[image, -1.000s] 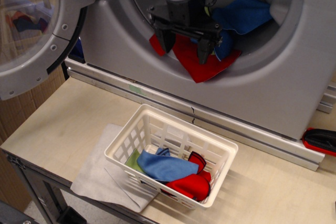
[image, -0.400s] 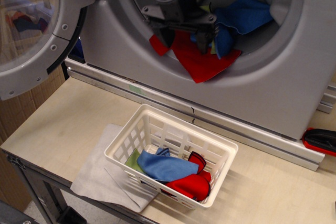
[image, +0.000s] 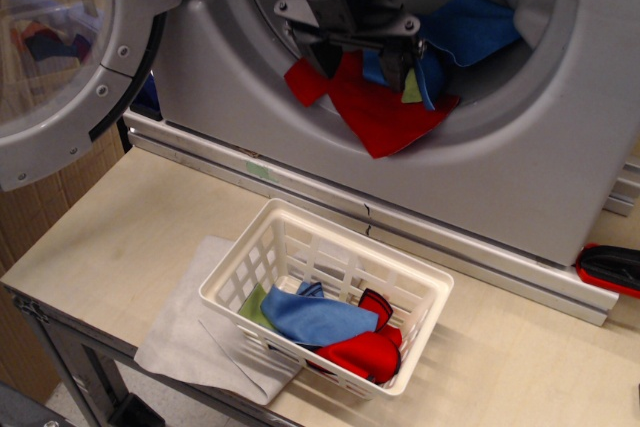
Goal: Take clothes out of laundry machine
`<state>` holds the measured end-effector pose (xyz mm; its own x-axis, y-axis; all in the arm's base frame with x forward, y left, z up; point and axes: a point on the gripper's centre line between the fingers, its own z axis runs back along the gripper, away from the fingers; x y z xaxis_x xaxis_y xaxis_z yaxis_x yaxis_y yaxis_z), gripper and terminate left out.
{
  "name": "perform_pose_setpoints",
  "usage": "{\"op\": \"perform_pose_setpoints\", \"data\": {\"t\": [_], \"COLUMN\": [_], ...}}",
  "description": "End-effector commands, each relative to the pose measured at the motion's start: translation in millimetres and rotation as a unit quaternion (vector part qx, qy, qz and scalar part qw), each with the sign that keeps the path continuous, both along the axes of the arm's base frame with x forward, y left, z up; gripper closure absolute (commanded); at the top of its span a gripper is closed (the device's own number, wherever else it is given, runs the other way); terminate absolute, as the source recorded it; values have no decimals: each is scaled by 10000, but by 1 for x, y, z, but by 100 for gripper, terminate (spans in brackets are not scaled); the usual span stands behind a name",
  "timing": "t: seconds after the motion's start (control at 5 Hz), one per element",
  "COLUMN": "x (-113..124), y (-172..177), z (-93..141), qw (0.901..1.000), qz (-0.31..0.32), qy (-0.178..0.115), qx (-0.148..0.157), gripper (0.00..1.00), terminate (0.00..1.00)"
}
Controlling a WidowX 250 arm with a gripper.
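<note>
The laundry machine (image: 250,117) fills the back, its round door (image: 60,57) swung open at the left. In the drum opening, a red cloth (image: 380,117) hangs over the lip. A blue cloth (image: 470,27) lies behind it, and a lime green corner (image: 411,88) shows beside it. My gripper (image: 358,65) reaches into the opening from above. Its two dark fingers stand apart, just over the top of the red cloth. It holds nothing that I can see.
A white slotted basket (image: 232,285) stands on the wooden table in front of the machine, with blue, red and green cloths inside. It rests on a flat pale grey cloth (image: 180,332). A red and black object (image: 610,267) lies at the right edge.
My gripper has moved up and a little deeper into the drum, still open. The green corner now shows by its right finger. The cloths have barely moved.
</note>
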<state>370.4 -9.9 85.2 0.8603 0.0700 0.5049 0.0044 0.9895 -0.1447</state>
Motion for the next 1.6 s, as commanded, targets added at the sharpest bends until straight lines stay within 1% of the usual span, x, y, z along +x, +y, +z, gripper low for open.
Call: {"op": "perform_pose_setpoints", "data": {"t": [0.0,0.2,0.4,0.6,0.8,1.0,1.2,1.4], "x": [41,59,69,70,68,54,34,23], "y": [-17,-22,-29,-29,-28,-22,-13,-11], "z": [18,7,-9,-22,-30,-30,-30,-45], "qw": [9980,9980,9985,9959,9873,9741,9630,9680], "qz": [-393,-446,-465,-171,202,709,997,980], "qy": [-492,-392,146,877,1562,2111,2492,2300], "qx": [-109,-234,-236,-126,216,398,228,220], "gripper": [0,0,0,0,0,0,0,100], "terminate": [0,0,0,0,0,0,0,0]}}
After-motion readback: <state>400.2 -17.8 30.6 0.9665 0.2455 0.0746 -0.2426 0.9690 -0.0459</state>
